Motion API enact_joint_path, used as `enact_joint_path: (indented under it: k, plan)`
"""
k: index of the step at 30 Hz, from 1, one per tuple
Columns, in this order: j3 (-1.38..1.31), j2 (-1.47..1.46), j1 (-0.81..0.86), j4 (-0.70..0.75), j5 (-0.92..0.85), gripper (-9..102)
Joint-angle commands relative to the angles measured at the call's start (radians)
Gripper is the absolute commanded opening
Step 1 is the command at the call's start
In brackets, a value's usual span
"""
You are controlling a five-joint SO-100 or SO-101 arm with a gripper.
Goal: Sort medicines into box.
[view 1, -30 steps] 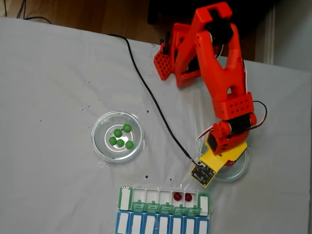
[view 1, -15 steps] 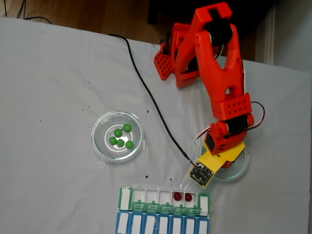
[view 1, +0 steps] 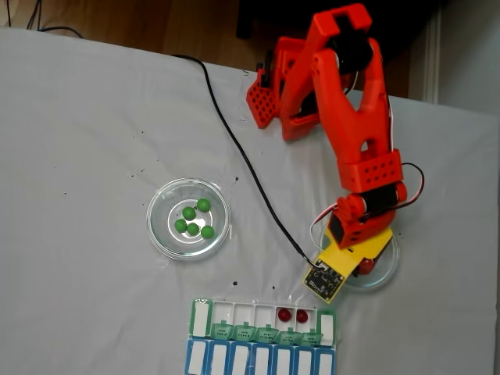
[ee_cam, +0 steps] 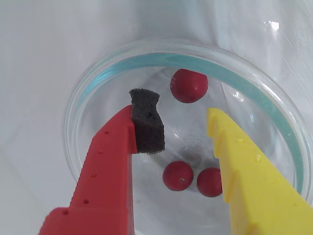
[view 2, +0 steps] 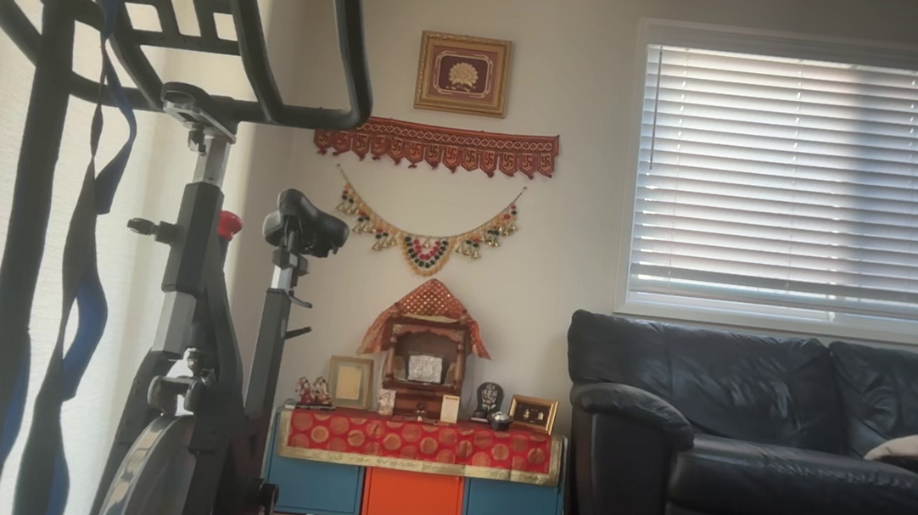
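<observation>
A: Where does the gripper (ee_cam: 183,117) sit?

B: In the wrist view it hangs over a clear glass dish (ee_cam: 93,93), jaws spread wide with nothing between them. The red finger (ee_cam: 110,171), tipped with a black foam pad (ee_cam: 146,122), is on the left; the yellow finger (ee_cam: 249,176) is on the right.

A: And the medicines?

B: Three dark red balls lie in that dish. One (ee_cam: 189,85) is at the far side, beyond the fingertips; two (ee_cam: 178,176) (ee_cam: 209,181) lie side by side nearer the camera, between the fingers, the right one partly behind the yellow finger.

A: What about the fixed view?

B: The orange arm (view 1: 355,133) reaches down over the right-hand dish (view 1: 384,269), near the right end of the box (view 1: 266,319). Two red balls (view 1: 284,315) (view 1: 302,316) sit in two neighbouring open compartments, one in each, of that green-lidded row. A blue-lidded row (view 1: 258,359) lies just below it in the view.

A: The green ones?

B: Five green balls (view 1: 193,219) are clustered in the left dish (view 1: 160,234), well apart from the arm, on the white tablecloth (view 1: 78,156).
</observation>
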Motion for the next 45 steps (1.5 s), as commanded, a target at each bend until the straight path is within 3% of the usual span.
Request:
enact_joint_path:
  k: [1,45]
  plan:
    - [-0.025,0.043,0.005,-0.025,-0.014,19]
    - [-0.028,-0.071,0.038,-0.100,-0.106,21]
